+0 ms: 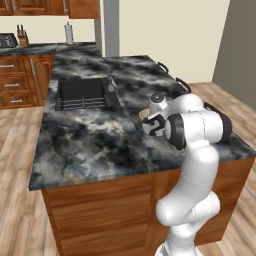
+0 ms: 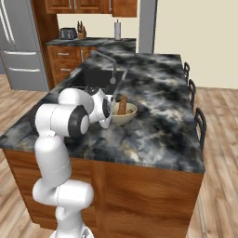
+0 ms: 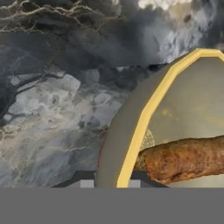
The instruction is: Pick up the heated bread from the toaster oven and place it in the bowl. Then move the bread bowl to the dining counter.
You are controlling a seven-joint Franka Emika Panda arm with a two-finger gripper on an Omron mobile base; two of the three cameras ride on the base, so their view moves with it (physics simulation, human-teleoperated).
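On the dining counter point(image 2: 158, 116), the gripper point(image 3: 111, 183) pinches the bowl point(image 2: 126, 116) rim (fingertips mostly cut off); the bread point(image 3: 183, 158) lies inside.

**Flat, even render; soft detail up close**

I see bright, even light in both base views, with no clear source and only faint shading under the counter point(image 1: 100, 135) overhang. The marbled top shows no glare. Edges look slightly jagged and low in resolution. In the hand view the bowl point(image 3: 131, 131) rim and the bread point(image 3: 183, 157) look soft and blocky, and the stone pattern smears at close range.
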